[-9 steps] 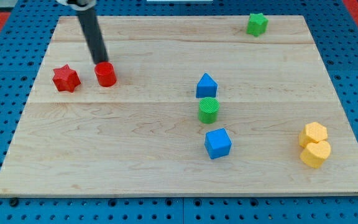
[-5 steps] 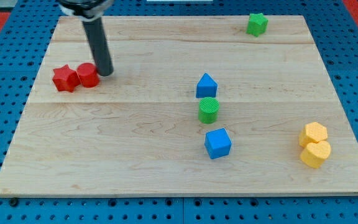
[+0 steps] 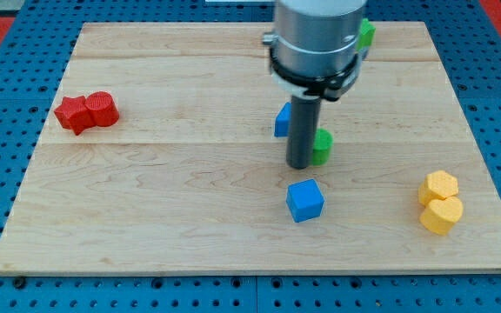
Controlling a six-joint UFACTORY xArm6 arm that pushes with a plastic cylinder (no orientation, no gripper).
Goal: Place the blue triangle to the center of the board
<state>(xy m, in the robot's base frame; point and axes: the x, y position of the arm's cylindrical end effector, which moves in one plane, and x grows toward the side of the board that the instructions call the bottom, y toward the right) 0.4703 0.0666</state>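
So the arm's got no claw at all, just a rod, and the tip (image 3: 300, 164) sits near the middle of the worktop (image 3: 190, 217), right against the green cylinder (image 3: 322, 146) on its left. The blue triangle (image 3: 281, 120) peeks out behind the rod, just above the tip and already pretty close to center. Looks mostly done, maybe a small nudge left. The blue cube (image 3: 304, 200) sits below; the red star (image 3: 72, 114) and red cylinder (image 3: 101, 108) touch at far left.
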